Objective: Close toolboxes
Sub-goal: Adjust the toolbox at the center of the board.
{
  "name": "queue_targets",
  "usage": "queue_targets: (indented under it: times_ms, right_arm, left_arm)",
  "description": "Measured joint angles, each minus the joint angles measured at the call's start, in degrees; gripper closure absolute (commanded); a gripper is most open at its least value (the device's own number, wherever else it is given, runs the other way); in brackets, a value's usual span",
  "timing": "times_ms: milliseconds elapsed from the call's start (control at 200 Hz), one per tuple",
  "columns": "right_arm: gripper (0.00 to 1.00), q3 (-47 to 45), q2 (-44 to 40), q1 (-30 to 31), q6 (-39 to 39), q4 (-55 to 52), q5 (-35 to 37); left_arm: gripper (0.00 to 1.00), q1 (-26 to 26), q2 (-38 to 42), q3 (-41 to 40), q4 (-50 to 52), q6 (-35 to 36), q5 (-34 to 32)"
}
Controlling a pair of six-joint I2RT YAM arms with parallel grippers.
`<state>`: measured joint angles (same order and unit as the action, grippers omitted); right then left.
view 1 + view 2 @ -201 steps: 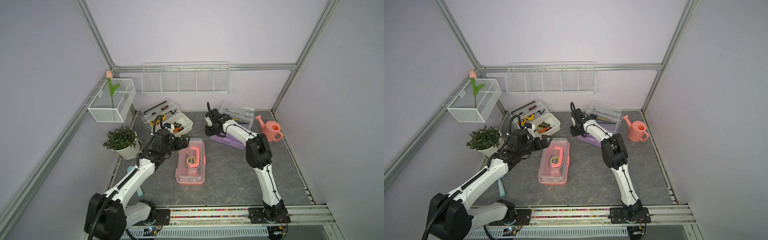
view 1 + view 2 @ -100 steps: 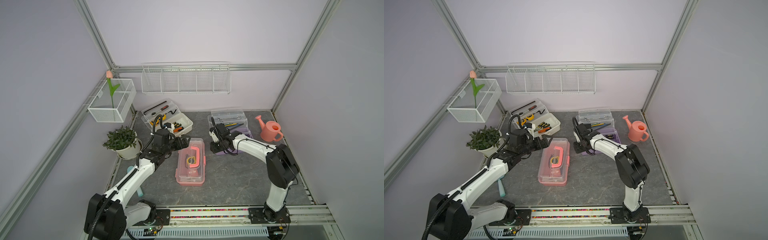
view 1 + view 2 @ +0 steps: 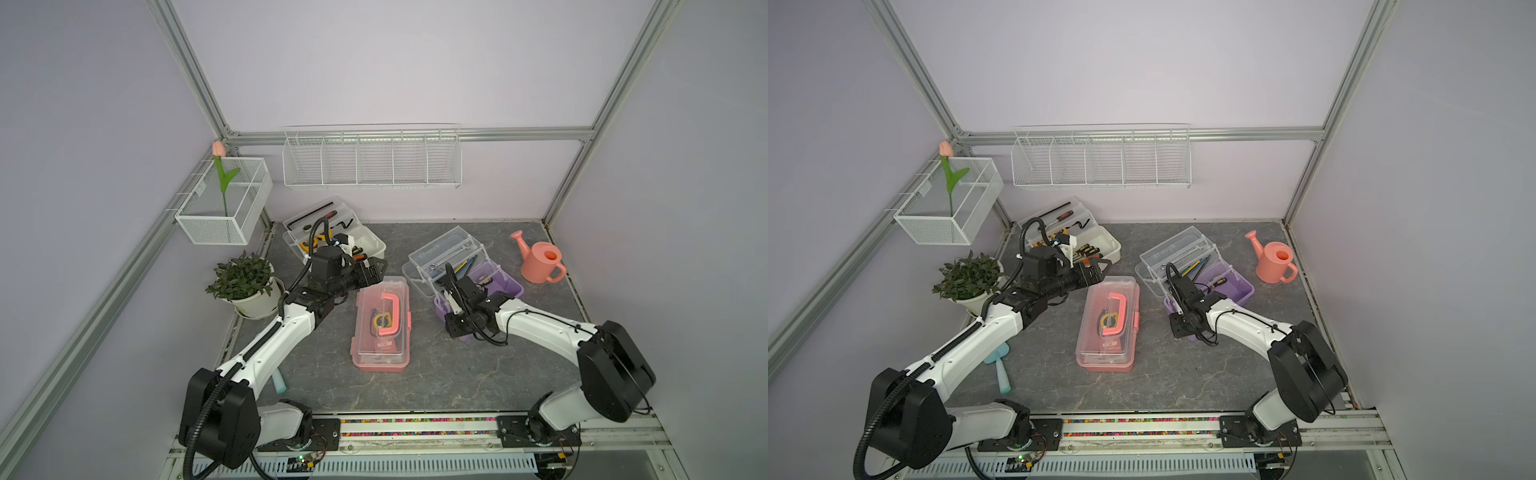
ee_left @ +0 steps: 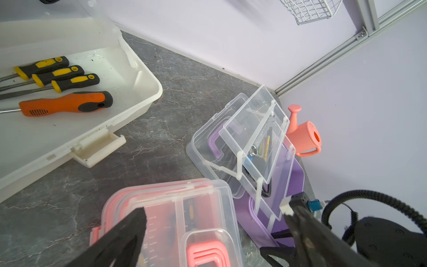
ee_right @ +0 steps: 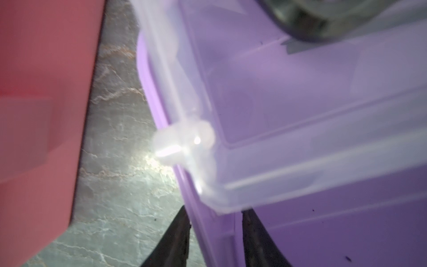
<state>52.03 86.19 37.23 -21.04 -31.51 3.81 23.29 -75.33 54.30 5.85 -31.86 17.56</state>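
Note:
The pink toolbox (image 3: pixel 382 328) (image 3: pixel 1108 328) lies mid-table with its clear lid down. My left gripper (image 3: pixel 376 266) (image 4: pixel 215 222) hovers open over its far end, touching nothing. At the back left the white toolbox (image 3: pixel 365 243) (image 4: pixel 92 127) stands open. On the right the purple toolbox (image 3: pixel 498 282) (image 3: pixel 1233 286) is open, its clear lid (image 3: pixel 413 274) and tray (image 3: pixel 446 249) raised and tilted. My right gripper (image 3: pixel 453 320) (image 5: pixel 212 222) is part open over that box's near left wall, one finger outside it and one inside.
A pink watering can (image 3: pixel 540 262) stands at the back right. A potted plant (image 3: pixel 245 278) sits at the left edge, with a teal trowel (image 3: pixel 1000 370) lying nearer the front. Two wire baskets (image 3: pixel 370 162) (image 3: pixel 224 199) hang on the walls. Screwdrivers (image 4: pixel 64 104) lie in the white box.
My right arm has drawn back from the far side of the purple toolbox to its near left corner. That box has turned and its lid is still up. The left arm has stayed put.

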Motion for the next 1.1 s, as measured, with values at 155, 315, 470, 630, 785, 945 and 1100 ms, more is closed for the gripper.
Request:
queue_targets:
  times_ms: [155,315,470,630,785,945,1100]
  right_arm:
    - [0.6,-0.24,-1.6,-0.09,-0.02,-2.97,3.02]
    - [0.6,-2.27,-3.89,-1.18,0.0,-5.14,5.64]
    - [0.54,-3.41,-7.34,-2.82,-0.15,-7.54,5.53]
    - [0.47,-2.6,-12.63,-4.39,-1.2,-8.5,3.61]
    - [0.37,-0.5,-18.67,-9.68,-2.51,-7.67,2.32]
    - [0.31,-0.22,-21.46,-18.29,-4.07,-5.9,2.99]
    - [0.29,-0.28,-19.85,-29.4,-6.08,-2.8,2.36]
  left_arm:
    - [0.01,0.0,-3.63,3.34,-0.02,0.02,0.94]
    - [0.01,0.0,-6.36,5.73,0.09,0.2,1.92]
    - [0.01,0.02,-8.24,7.02,0.13,0.44,2.49]
    - [0.0,1.16,-9.25,8.44,2.27,1.42,2.38]
    - [0.0,6.71,-8.39,10.21,4.85,3.56,0.81]
    - [0.0,14.6,-7.3,10.01,4.68,3.23,0.22]
    - [0.0,22.27,-8.66,9.03,1.95,1.14,0.5]
